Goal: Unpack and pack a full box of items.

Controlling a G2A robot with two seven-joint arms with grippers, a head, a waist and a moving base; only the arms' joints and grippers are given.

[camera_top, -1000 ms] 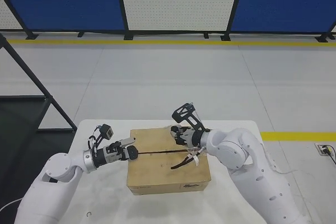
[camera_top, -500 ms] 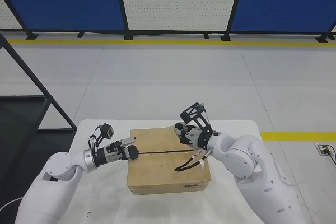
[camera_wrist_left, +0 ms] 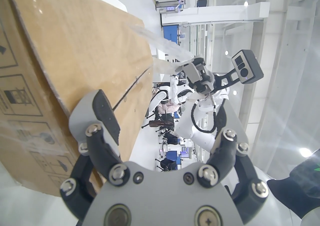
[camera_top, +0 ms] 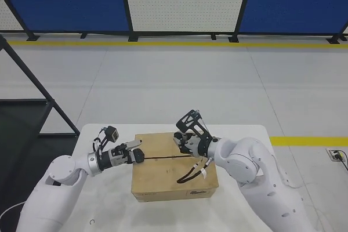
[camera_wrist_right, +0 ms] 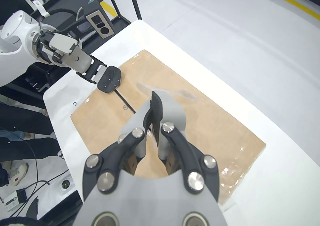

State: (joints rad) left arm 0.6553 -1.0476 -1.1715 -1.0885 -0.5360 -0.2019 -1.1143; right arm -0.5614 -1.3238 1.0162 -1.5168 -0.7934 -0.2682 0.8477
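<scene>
change: your right gripper (camera_top: pixel 180 138) swung out to the right half a second ago and has now come back left over the middle of the box (camera_top: pixel 162 177), the tape (camera_wrist_left: pixel 160 39) with it. your left gripper (camera_top: pixel 136 156) has barely shifted.
meaning: i judge the seal is mid-peel, so unpacking proper has not begun. the flaps are shut.
right fingers: pressed together on the strip of clear tape, which runs taut from them down to the box top.
left fingers: spread wide with nothing between them. one pad (camera_wrist_right: pixel 109 82) lies on the box top at the left end of the seam (camera_top: pixel 162 156), seemingly bracing it.
box: closed brown cardboard, between your two arms, its seam running left to right.
table (camera_top: pixel 113 197): white, the box near its middle.
next: expect the tape to need a longer pull away from the seam.
</scene>
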